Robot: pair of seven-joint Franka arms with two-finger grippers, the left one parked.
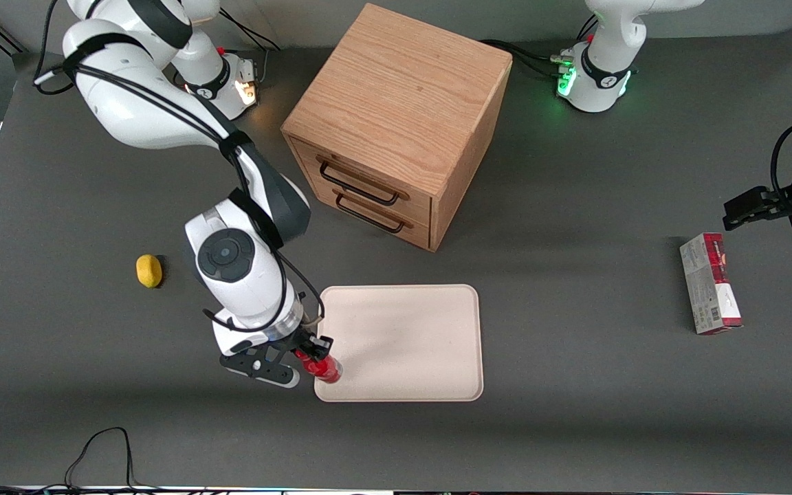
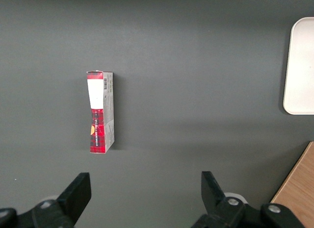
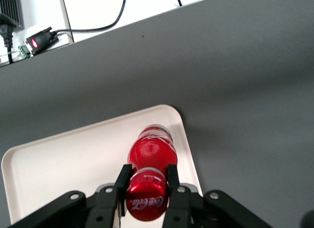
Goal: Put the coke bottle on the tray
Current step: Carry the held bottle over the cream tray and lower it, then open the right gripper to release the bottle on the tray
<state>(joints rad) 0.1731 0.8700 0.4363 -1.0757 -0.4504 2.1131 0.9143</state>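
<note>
gripper clasping Coca-Cola-capped coke bottle, seemingly over tray corner

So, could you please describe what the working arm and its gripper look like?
The working arm is glossy white with dark grey joint bands and a round dark grey cap; black cables run along it, strapped on. Its gripper, over the tray's corner nearest the front camera, is black with slim black fingers and silver screws.

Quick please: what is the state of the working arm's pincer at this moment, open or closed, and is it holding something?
Right arm's pincer: closed on the neck of the coke bottle, holding it over the tray near its corner.
</note>
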